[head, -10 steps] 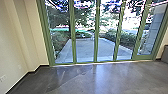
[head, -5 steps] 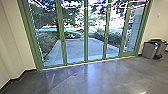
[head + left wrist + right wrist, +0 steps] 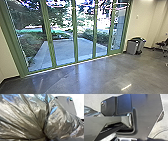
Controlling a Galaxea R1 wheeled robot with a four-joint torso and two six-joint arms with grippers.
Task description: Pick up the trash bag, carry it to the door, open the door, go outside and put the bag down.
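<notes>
The shiny grey-brown trash bag (image 3: 33, 119) looms large in the left wrist view, its film drawn into tight folds where my left gripper (image 3: 46, 137) is shut on it. Part of the same bag (image 3: 90, 111) appears beside the robot's body in the right wrist view. Ahead in the head view stands a wall of tall glass panels in green frames, with a door-like panel (image 3: 117, 30) with a deeper bottom rail at its right end. No gap shows at that panel.
Grey bins (image 3: 132, 47) stand by the wall right of the glass. A dark chair (image 3: 162, 44) is at the far right. Polished concrete floor (image 3: 90, 77) runs up to the frames. Outside lies a paved path (image 3: 65, 51) between shrubs and trees.
The head camera has turned to the right, bringing the bins, more of the right wall and the chair into view. Less of the left wall shows.
</notes>
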